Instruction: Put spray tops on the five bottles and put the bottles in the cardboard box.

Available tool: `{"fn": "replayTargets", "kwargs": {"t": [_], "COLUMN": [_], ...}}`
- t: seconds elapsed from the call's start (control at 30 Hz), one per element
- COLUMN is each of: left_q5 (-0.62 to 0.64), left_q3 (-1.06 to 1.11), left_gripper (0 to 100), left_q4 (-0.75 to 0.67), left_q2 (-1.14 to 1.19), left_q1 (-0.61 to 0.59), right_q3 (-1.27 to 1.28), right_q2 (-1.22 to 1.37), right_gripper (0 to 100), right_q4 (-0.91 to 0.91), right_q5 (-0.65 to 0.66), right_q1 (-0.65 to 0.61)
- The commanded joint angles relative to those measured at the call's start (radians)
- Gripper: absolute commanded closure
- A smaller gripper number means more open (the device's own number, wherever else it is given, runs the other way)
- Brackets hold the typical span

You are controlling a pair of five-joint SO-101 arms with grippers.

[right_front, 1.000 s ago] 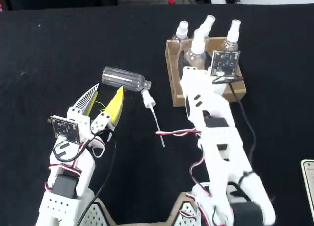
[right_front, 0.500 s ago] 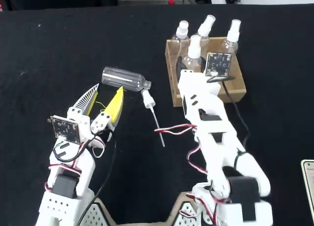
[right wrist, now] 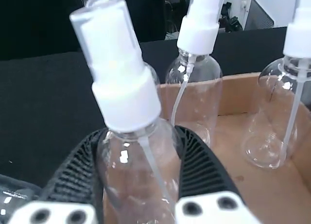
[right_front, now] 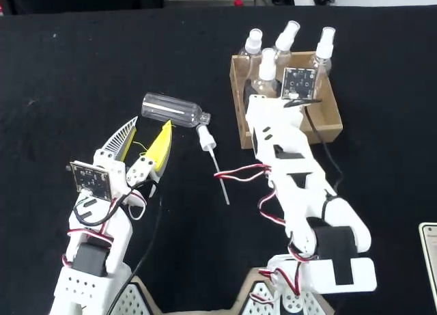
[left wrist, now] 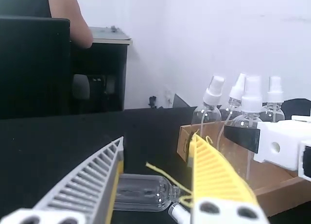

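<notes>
right tool (right wrist: 141, 136) grips a capped bottle (right wrist: 131, 180) upright at the cardboard box (right_front: 240, 117), likely to seat it beside 3 other bottles (right_front: 323, 52). left tool (right_front: 149, 124) gapes near the uncapped bottle (right_front: 171, 110) and spray top (right_front: 206, 139) on the counter (right_front: 82, 69).

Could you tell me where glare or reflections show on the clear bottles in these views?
High view: a bright streak runs along the uncapped clear plastic bottle lying on the black table. Left wrist view: that bottle carries soft highlights. Right wrist view: small white glints dot the capped clear bottle held in the right hand.
</notes>
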Motion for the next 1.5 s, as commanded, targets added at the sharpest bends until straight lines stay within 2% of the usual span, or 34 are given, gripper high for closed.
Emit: {"fn": "replayTargets", "kwargs": {"t": [0.0, 0.33, 0.57, 0.77, 1.07, 1.47], "left_q5": [-0.011, -0.011, -0.011, -0.011, -0.011, -0.011], "left_q3": [0.021, 0.021, 0.021, 0.021, 0.021, 0.021], "left_gripper": [79, 79, 79, 79, 79, 79], "left_q4": [-0.009, -0.009, -0.009, -0.009, -0.009, -0.009], "left_q2": [0.002, 0.002, 0.002, 0.002, 0.002, 0.002], "left_q1": [-0.002, -0.002, -0.002, -0.002, -0.002, -0.002], "right_q3": [-0.056, -0.051, 0.054, 0.054, -0.012, -0.007], "right_q2": [-0.008, -0.008, -0.008, -0.001, 0.150, 0.162], "right_gripper": [98.7, 98.7, 98.8, 98.8, 98.8, 98.7], "right_q4": [-0.032, -0.043, -0.265, -0.264, -0.342, -0.350], "right_q5": [-0.005, -0.005, -0.005, -0.005, -0.005, -0.005], "right_q1": [0.009, 0.011, 0.009, 0.009, 0.009, -0.006]}}
